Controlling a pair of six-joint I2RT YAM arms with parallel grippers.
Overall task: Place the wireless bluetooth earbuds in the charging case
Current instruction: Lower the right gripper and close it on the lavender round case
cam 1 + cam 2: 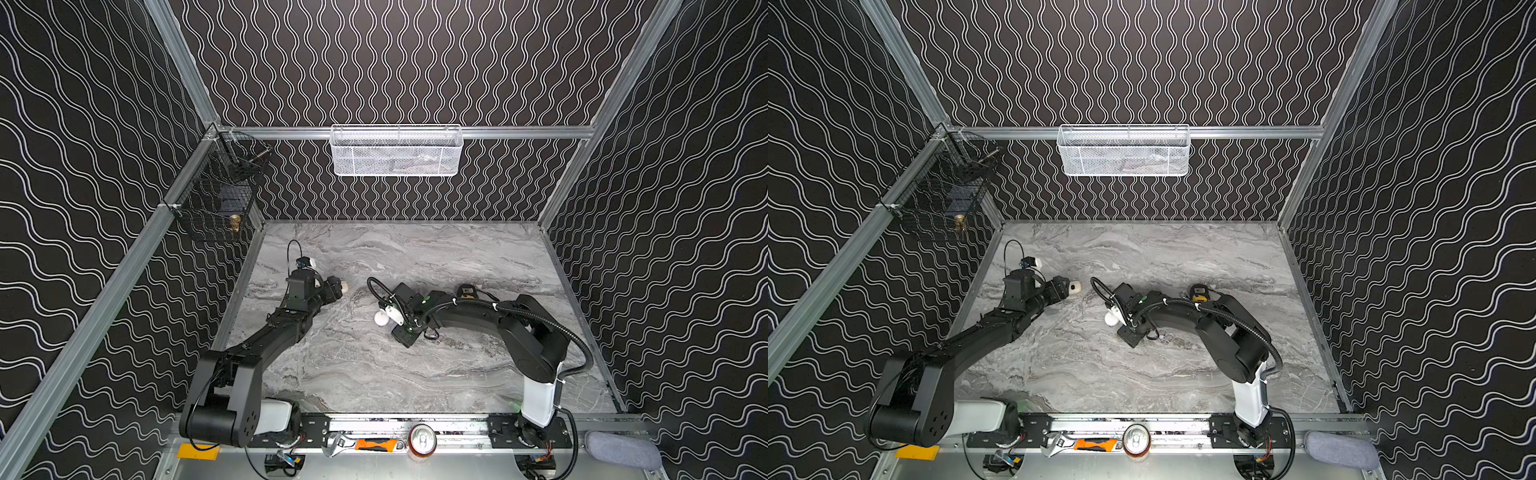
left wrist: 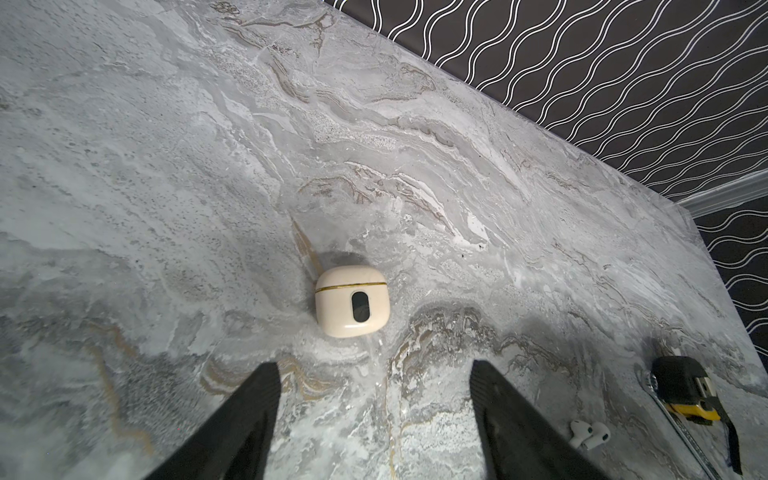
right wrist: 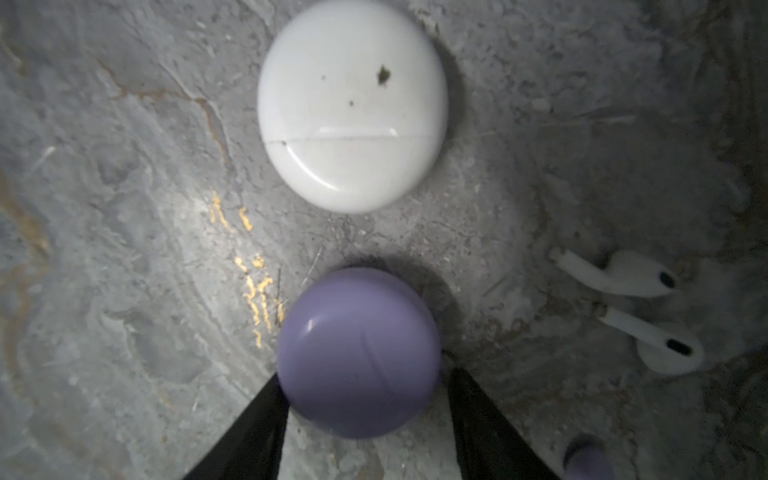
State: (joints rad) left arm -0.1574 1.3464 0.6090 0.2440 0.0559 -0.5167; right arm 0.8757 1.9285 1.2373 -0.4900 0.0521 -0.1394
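Wireless bluetooth earbuds (image 3: 623,276), two white, noted near lilac case (image 3: 357,353); case straddled by right gripper (image 3: 365,374), hold not discernible. Left gripper (image 2: 374,365) spread wide, empty.

Black wavy-lined walls (image 1: 415,62), grey marble tabletop (image 1: 457,249), white mesh basket (image 1: 395,160)

— Where is there room to pass?
— Along the worktop's (image 1: 374,382) near and far edges; both strips lie open.
— What blocks the middle?
— A cream case (image 2: 352,301) just ahead of the left end effector (image 2: 374,365), a lilac case (image 3: 358,332) between the right end effector's (image 3: 366,378) fingers, a white case (image 3: 352,104) beyond it, two white earbuds (image 3: 623,274) beside, a tape measure (image 2: 685,390) nearby.
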